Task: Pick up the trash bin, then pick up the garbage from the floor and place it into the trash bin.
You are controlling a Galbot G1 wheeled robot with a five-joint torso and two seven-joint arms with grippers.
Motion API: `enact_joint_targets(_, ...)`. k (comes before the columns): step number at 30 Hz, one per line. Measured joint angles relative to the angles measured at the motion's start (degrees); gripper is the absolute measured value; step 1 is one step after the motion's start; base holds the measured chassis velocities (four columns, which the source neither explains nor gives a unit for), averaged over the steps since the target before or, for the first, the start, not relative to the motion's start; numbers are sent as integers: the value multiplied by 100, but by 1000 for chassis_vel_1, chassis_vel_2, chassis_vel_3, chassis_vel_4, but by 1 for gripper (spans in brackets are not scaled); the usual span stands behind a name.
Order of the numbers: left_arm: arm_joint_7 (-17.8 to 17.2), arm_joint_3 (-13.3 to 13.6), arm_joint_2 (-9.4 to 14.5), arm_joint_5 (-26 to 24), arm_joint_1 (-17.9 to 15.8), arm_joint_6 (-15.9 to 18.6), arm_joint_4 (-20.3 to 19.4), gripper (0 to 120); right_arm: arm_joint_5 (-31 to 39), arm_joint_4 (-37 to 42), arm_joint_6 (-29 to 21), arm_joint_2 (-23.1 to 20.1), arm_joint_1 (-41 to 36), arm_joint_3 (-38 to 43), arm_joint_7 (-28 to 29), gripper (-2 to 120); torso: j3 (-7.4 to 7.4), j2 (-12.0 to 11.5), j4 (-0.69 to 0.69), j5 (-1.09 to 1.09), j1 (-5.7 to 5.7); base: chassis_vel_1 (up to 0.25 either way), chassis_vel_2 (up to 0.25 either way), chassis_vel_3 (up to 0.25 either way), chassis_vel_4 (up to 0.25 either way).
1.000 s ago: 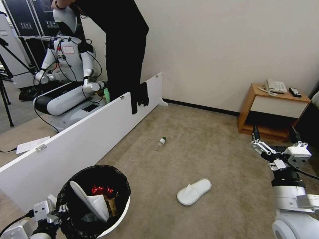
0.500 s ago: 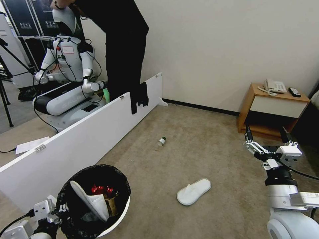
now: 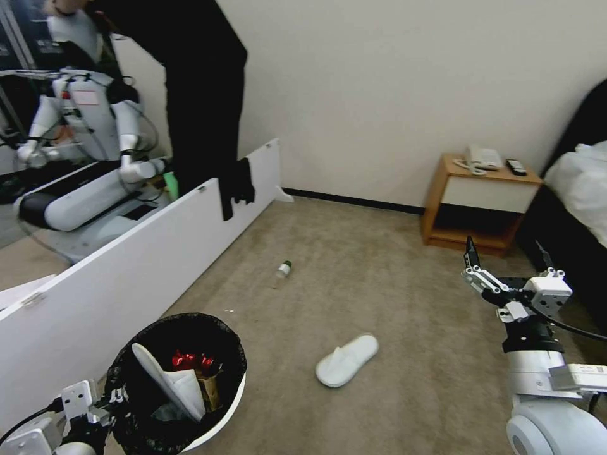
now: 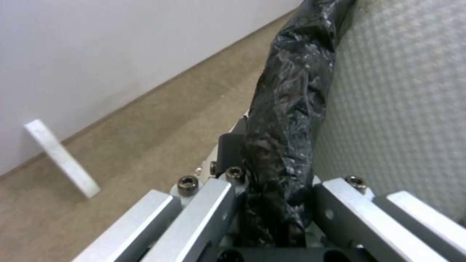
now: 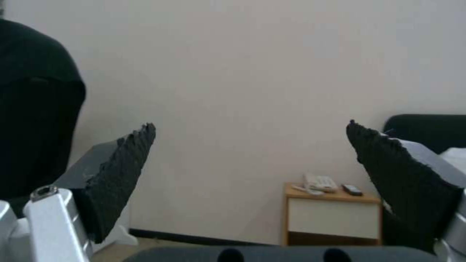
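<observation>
1. While the trash bin hangs at the lower left of the head view, its black bag is pinched between the fingers of the left gripper, which is closed on the bin's rim.
2. Inside the bin lie a white slipper, something red and shiny and a brown paper bag.
3. On the carpet, a second white slipper lies to the right of the bin, between the two arms and nearer the bin.
4. Farther off, a small green-capped bottle lies on its side near the long white board.
5. At the right, the right gripper is raised above the floor with its fingers spread wide, holding nothing, well apart from slipper and bottle.
6. Beyond it stands a wooden nightstand against the wall.
</observation>
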Motion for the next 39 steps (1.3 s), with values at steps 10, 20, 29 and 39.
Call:
enact_joint_targets(10,-58,-70,7,-87,-18,6,29,2,-3,-94,-4,14,68,-75,0,100,0,0,2,-1,0,-11,-11,-8,-10)
enact_joint_targets(20,-111,-115,16,-130,-22,7,52,2,-30,-160,-3,86,126,-194,-26,100,0,0,2,-1,0,0,0,0,0)
enact_joint_targets(29,-151,-135,35,-182,-24,7,57,2,-42,-213,21,121,140,-200,-104,100,0,0,2,-1,0,0,0,0,0)
enact_joint_targets(39,-154,-106,12,-167,-46,2,101,2,-67,-225,62,105,113,-175,-131,100,0,0,2,-1,0,-4,4,4,-5)
